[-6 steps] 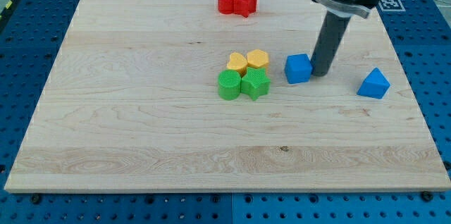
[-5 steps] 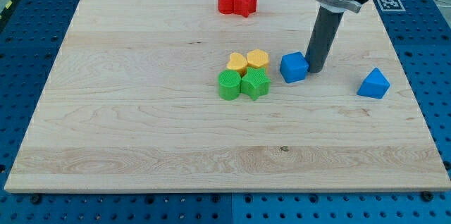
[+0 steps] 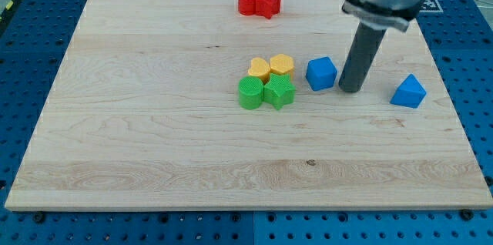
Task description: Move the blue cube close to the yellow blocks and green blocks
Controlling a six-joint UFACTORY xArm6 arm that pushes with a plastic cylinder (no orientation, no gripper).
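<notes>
The blue cube (image 3: 321, 73) sits on the wooden board, a short gap to the right of the cluster of two yellow blocks (image 3: 271, 67) and two green blocks (image 3: 265, 92). The yellow pair lies just above the green cylinder (image 3: 249, 92) and green star-like block (image 3: 279, 91). My tip (image 3: 350, 88) rests on the board just right of the blue cube, a small gap apart from it, slightly lower in the view.
A blue triangular block (image 3: 408, 92) lies near the board's right edge. Two red blocks (image 3: 259, 2) sit together near the top edge. The wooden board (image 3: 154, 122) is ringed by a blue perforated table.
The blue cube was pushed slightly left toward the yellow and green cluster. My tip has since drawn back to the right and a little down, off the cube.
</notes>
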